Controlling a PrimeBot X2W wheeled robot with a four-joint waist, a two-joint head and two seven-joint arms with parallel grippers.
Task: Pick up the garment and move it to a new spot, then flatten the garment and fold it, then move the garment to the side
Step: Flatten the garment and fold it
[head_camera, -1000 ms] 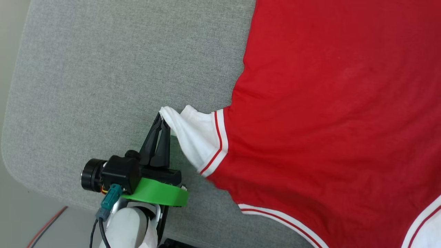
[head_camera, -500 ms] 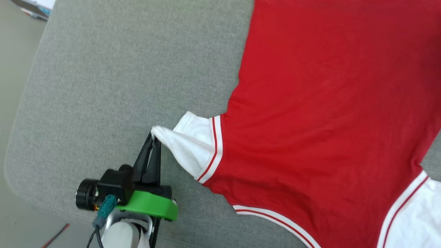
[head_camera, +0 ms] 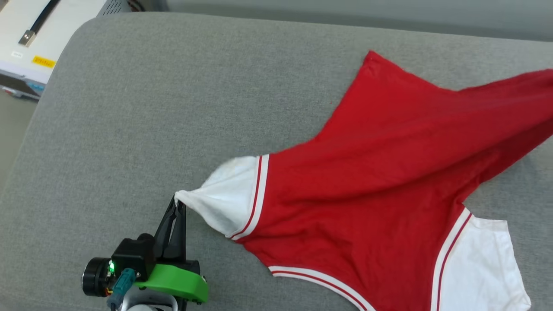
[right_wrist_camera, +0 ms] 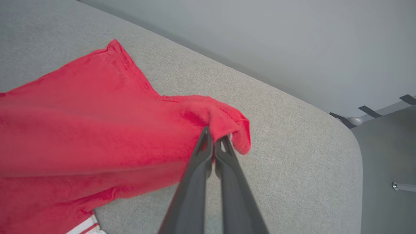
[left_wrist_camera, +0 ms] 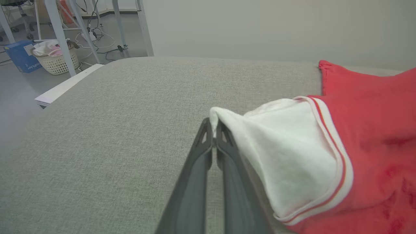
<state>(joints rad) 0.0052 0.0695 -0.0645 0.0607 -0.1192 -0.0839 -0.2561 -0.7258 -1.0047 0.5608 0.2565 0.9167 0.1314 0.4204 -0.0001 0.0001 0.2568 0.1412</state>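
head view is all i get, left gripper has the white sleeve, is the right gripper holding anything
observer: yes, the right wrist view shows the right gripper shut on a bunched red edge of the garment
operator: ok, anything on the floor off to the left
observer: the left wrist view shows a white basket on the floor, past the far edge of the grey padded surface
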